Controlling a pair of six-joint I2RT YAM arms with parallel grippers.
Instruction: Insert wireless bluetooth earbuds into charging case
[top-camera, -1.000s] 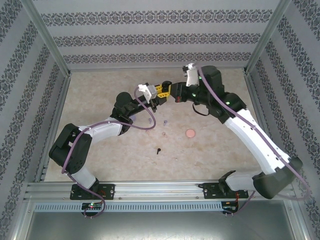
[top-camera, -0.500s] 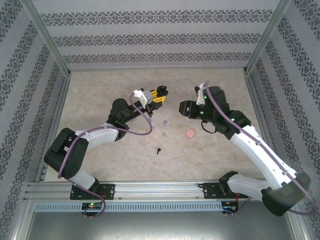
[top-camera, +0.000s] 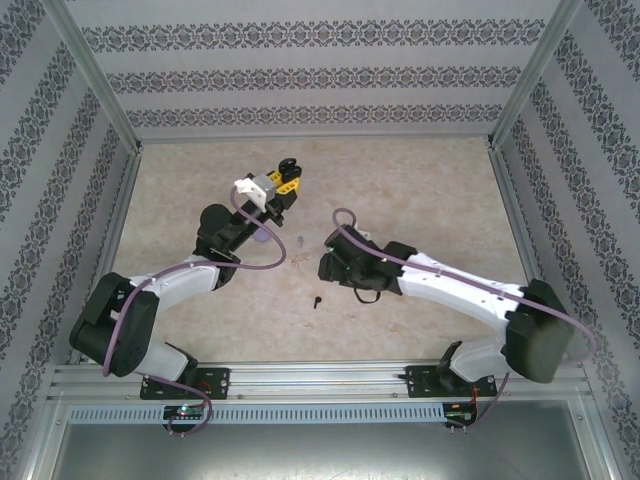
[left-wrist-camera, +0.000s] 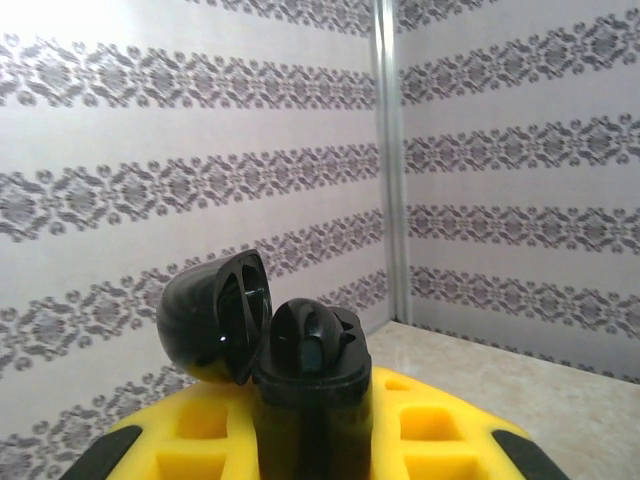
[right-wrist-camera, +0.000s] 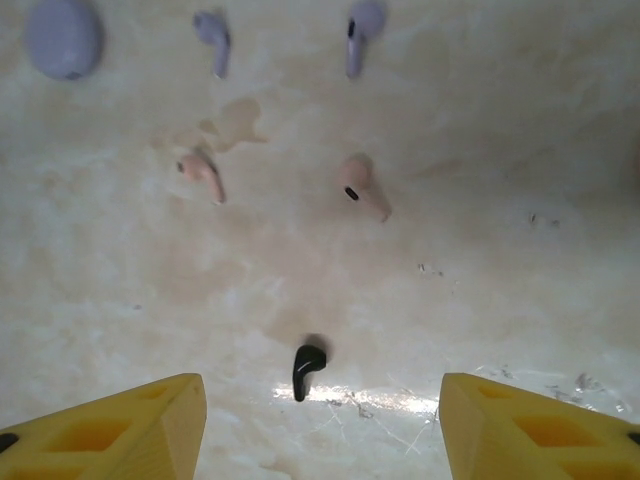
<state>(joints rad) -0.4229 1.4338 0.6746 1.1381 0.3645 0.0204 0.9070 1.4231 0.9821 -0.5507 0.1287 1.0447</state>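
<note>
left gripper, upper centre-left of the top view, clamped tight on open black case, lid flipped back to the left. right gripper jaws wide apart, nothing in them, low over table. black earbud lower centre, between the finger tips' line. pink earbuds mid frame, lilac earbuds along top, lilac case upper left.

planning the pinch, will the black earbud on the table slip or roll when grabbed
The black earbud looks tiny and smooth, so it may slip when pinched. Its stem lies flat on the table, so it would likely spin rather than roll.
</note>
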